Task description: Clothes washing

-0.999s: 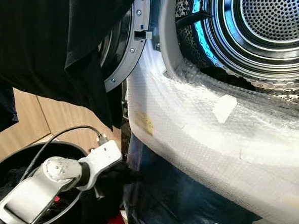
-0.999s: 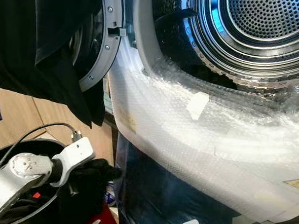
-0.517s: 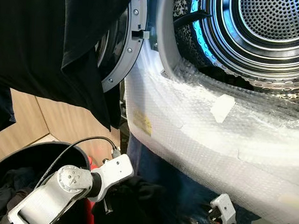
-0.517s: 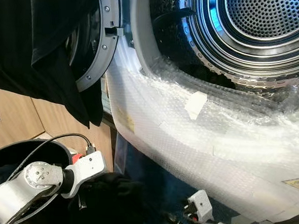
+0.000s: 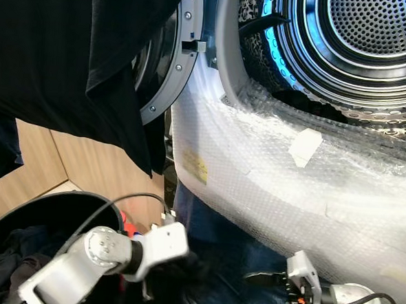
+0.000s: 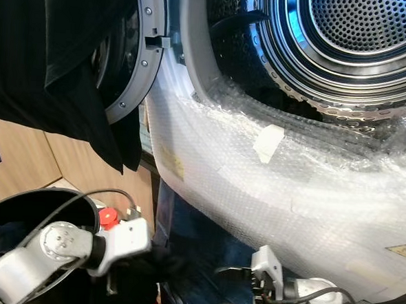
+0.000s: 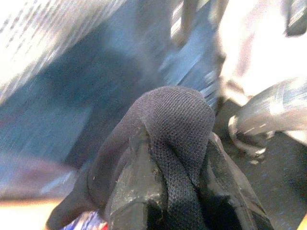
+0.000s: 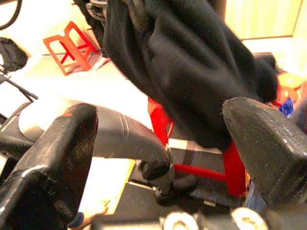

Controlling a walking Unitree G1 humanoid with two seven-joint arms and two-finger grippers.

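Our left gripper [image 7: 165,191]: fingers clamped on a bunched dark knit garment [image 7: 168,124], cloth bulging past the fingertips. Our right gripper [image 8: 158,153]: fingers spread wide, holding nothing; the same garment [image 8: 187,67] hangs just beyond them, untouched

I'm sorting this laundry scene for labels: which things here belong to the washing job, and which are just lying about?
Belongs to the job:
- dark garment, gripped by the left end effector
- right end effector, open
- washer drum
- black laundry basket

Just lying about:
- red stool
- black cloth hanging over the washer door
- bubble wrap
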